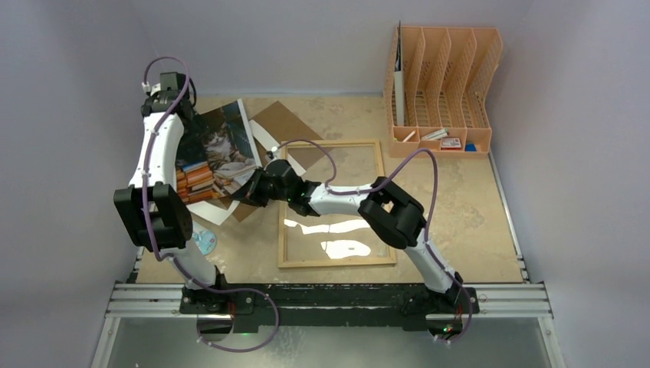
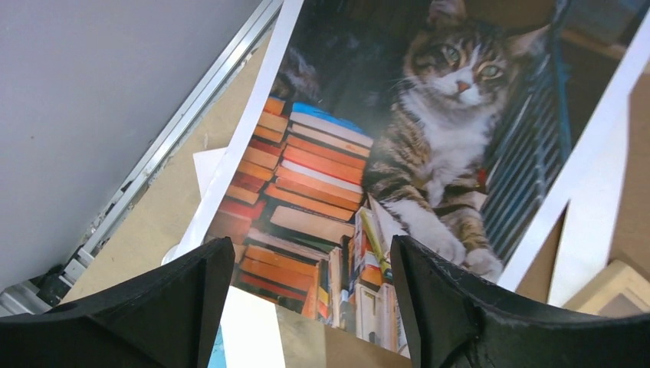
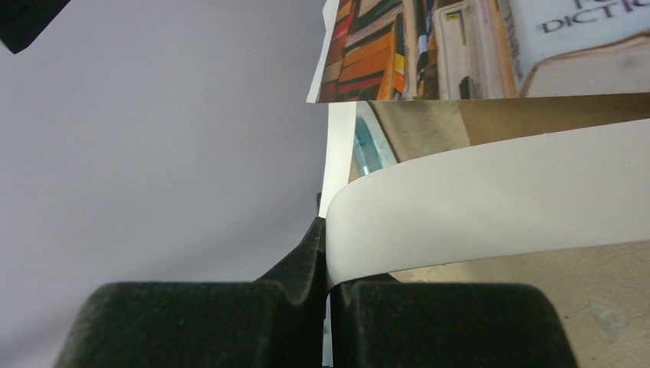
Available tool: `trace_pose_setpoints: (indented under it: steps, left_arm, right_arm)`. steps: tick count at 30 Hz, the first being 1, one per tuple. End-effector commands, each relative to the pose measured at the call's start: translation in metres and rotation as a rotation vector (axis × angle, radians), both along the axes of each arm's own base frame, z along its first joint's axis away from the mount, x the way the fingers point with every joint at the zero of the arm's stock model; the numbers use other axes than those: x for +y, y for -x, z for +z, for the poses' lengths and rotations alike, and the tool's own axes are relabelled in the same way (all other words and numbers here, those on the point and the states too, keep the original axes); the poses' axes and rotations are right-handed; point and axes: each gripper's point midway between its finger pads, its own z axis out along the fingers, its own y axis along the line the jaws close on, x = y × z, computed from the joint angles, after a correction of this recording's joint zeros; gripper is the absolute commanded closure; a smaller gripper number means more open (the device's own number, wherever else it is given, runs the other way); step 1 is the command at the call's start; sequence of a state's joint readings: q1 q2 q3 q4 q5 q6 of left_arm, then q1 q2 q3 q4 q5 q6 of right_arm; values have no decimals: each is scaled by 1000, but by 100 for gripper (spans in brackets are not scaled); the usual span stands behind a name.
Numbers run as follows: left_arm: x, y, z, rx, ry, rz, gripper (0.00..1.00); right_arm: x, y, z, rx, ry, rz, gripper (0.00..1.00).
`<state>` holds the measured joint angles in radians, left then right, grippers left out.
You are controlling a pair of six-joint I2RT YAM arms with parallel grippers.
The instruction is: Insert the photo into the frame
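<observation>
Photo (image 1: 218, 149): tabby, books; right claw (image 3: 325, 257) seemingly pinches paper (image 3: 490, 207).

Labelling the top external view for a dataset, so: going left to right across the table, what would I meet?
The photo → the frame → the orange file organiser. The brown backing board overlaps both photo and frame, so it is left out.

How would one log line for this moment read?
left gripper: open over photo | right gripper: shut on white sheet | frame: lying flat, no photo inside
</observation>
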<state>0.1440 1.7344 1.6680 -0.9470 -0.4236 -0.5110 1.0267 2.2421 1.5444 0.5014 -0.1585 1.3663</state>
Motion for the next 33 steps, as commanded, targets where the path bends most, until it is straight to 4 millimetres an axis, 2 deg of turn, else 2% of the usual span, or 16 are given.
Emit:
trace_pose_setpoints:
  steps: [1,4,8,12,16,20,30,33]
  left_arm:
    - [-1,0,30,-41,8,-35,21]
    - [-2,2,31,-33,13,-41,20]
    - [-4,-1,46,-52,25,-40,20]
    - [-6,-5,76,-110,34,-35,20]
    - [-10,-7,107,-190,43,-40,20]
    - [-15,-9,128,-253,61,-56,20]
    - [-25,-9,152,-328,93,-90,20]
    - [-26,-9,158,-348,93,-91,20]
  right_arm:
    - [9,6,57,27,-116,60,100]
    - [7,9,59,92,-148,67,100]
    - [8,12,84,131,-208,83,100]
    - [8,11,118,136,-268,75,100]
    - [6,13,141,154,-324,70,100]
    - [3,15,158,165,-371,71,100]
    - [4,42,199,189,-468,161,100]
    - [0,45,211,183,-478,159,100]
